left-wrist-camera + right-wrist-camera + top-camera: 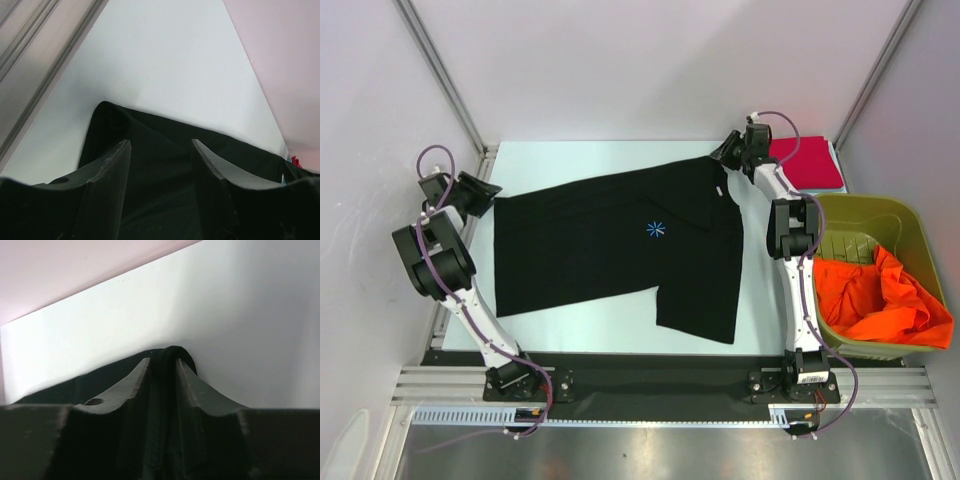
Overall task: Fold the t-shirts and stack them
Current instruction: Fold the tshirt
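1. The black t-shirt (590, 250) lies folded in half lengthwise in the middle of the counter (580, 160). It is front side up, so its small blue asterisk (656, 229) shows. The cloth is soft, matt and mostly smooth, with one sleeve-like flap reaching toward the near edge. It looks laid out this way so that the next fold can be made cleanly.

2. At the shirt's far right corner, the right tool (162, 361) is nearly closed. A raised ridge of black fabric is pinched between its dark, tapered fingers. This grip probably serves to lift or pull that corner.

3. At the shirt's far left corner, the left tool (160, 142) stands wide, one finger on each side of the cloth's rounded edge. The fabric lies under the gap and nothing is clamped. I judge it is lined up to take this corner so that both arms can carry the far edge together.

4. To the right of the black shirt and further back, the red t-shirt (812, 165) sits as a neat flat rectangle, apparently the base of the stack.

5. Further right and nearer, the orange t-shirt (880, 295) is crumpled inside the rigid olive bin (865, 203), waiting unfolded.
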